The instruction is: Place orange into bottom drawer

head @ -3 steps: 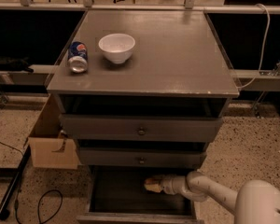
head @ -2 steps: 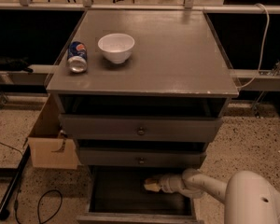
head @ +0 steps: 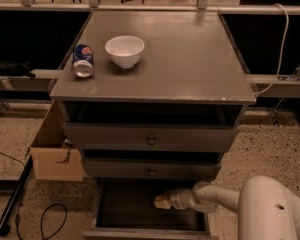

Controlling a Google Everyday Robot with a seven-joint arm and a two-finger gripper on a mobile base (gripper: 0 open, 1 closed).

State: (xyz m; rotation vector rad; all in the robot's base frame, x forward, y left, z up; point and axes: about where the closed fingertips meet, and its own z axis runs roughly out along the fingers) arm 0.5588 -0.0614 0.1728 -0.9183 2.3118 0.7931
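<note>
Fingers' state cannot be told; gripper (head: 161,202) sits inside open bottom drawer (head: 121,205), beneath middle drawer (head: 151,169); bowl (head: 124,50) and can (head: 83,60) on top.

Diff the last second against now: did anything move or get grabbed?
The hand, reaching into the open bottom drawer from the right, edged slightly left and lower. The white arm link behind it shifted a little. No grab or release is visible. The white bowl, soda can, upper drawers and cardboard box stayed as they were.
</note>
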